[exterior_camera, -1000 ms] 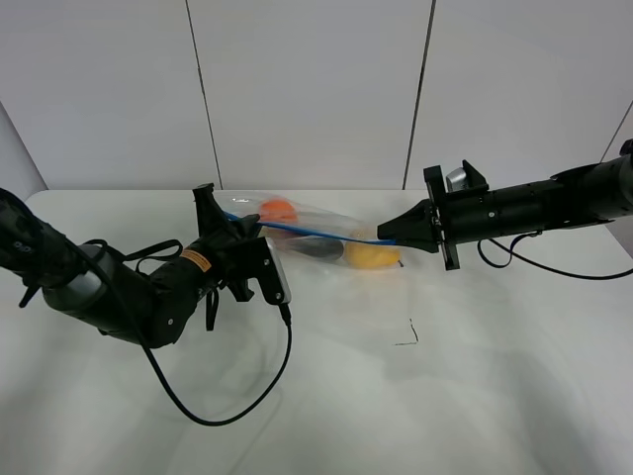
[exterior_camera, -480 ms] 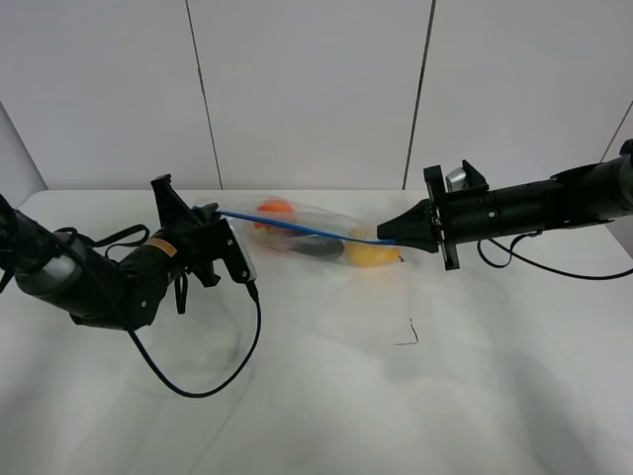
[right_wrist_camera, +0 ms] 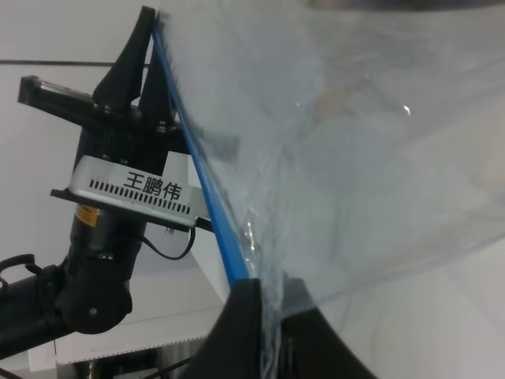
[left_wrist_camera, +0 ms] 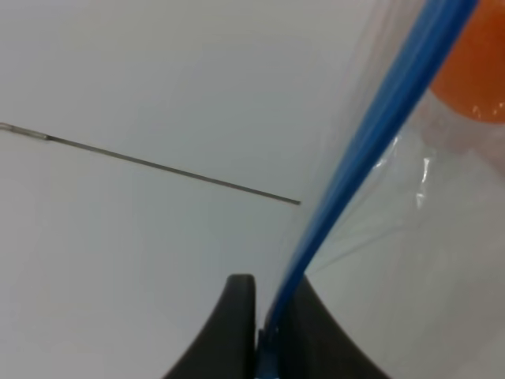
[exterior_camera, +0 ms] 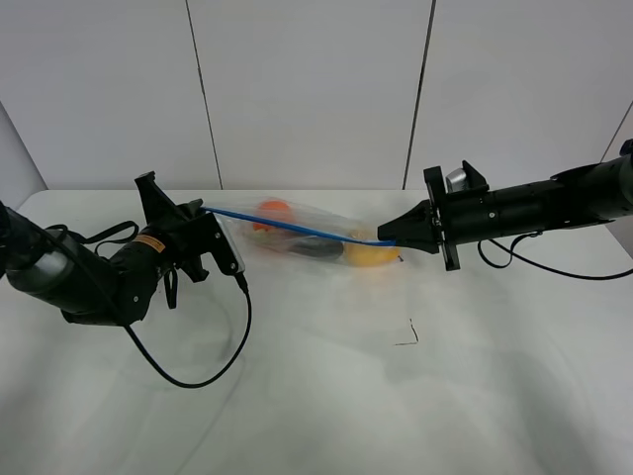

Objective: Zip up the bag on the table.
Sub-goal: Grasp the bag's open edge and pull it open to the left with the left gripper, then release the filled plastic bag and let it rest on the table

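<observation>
The clear crinkly bag (exterior_camera: 315, 233) rests on the white table, its zipper edge held up between my two grippers, with orange, dark and yellow produce inside. Its blue zipper strip (exterior_camera: 287, 227) runs taut from left to right. My left gripper (exterior_camera: 205, 211) is shut on the strip's left end; in the left wrist view (left_wrist_camera: 264, 332) the jaws pinch the blue strip (left_wrist_camera: 371, 134). My right gripper (exterior_camera: 389, 238) is shut on the right end; the right wrist view shows it (right_wrist_camera: 264, 316) pinching the strip (right_wrist_camera: 201, 189) and the plastic (right_wrist_camera: 355, 150).
A black cable (exterior_camera: 198, 371) loops from the left arm across the table in front of it. A small black mark (exterior_camera: 410, 334) lies on the table right of centre. White wall panels stand behind the table.
My left gripper has slid left along the blue strip, away from the right gripper, and the strip is now pulled out longer. The right gripper has not moved.
</observation>
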Tool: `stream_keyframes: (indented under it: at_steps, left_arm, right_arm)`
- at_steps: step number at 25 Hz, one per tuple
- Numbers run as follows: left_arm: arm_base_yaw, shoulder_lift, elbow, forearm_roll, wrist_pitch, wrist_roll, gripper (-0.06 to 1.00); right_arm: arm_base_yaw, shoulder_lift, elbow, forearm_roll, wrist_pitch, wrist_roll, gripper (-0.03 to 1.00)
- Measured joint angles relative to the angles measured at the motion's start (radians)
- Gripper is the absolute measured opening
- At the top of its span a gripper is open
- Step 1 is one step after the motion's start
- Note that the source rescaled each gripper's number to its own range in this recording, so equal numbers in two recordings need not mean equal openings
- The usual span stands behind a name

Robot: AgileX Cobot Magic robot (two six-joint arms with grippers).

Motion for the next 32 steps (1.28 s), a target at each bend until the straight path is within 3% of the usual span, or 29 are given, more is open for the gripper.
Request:
stream_keyframes:
  at_steps: [5, 8, 10, 15, 18, 29, 32]
  left_arm:
    - [0.000, 0.000, 0.002, 0.000, -0.003, 0.000, 0.00]
    - [0.000, 0.000, 0.005, -0.004, -0.003, -0.020, 0.06]
    - [0.002, 0.000, 0.005, -0.033, -0.005, -0.030, 0.16]
    - [0.008, 0.000, 0.006, -0.062, -0.007, -0.065, 0.54]
    - [0.008, 0.000, 0.006, -0.091, -0.013, -0.102, 0.67]
    - [0.088, 0.000, 0.006, -0.135, -0.071, -0.195, 0.71]
    - [0.112, 0.000, 0.006, -0.188, -0.071, -0.335, 0.71]
  right_arm:
    - [0.000, 0.000, 0.000, 0.000, 0.000, 0.000, 0.00]
    - [0.000, 0.000, 0.000, -0.001, 0.000, 0.000, 0.00]
    - [0.000, 0.000, 0.000, -0.008, 0.000, 0.000, 0.00]
    - [0.000, 0.000, 0.000, -0.010, 0.000, 0.000, 0.00]
    - [0.000, 0.000, 0.000, -0.011, 0.000, 0.000, 0.00]
    - [0.000, 0.000, 0.000, -0.011, 0.000, 0.000, 0.00]
    - [0.000, 0.000, 0.000, -0.011, 0.000, 0.000, 0.00]
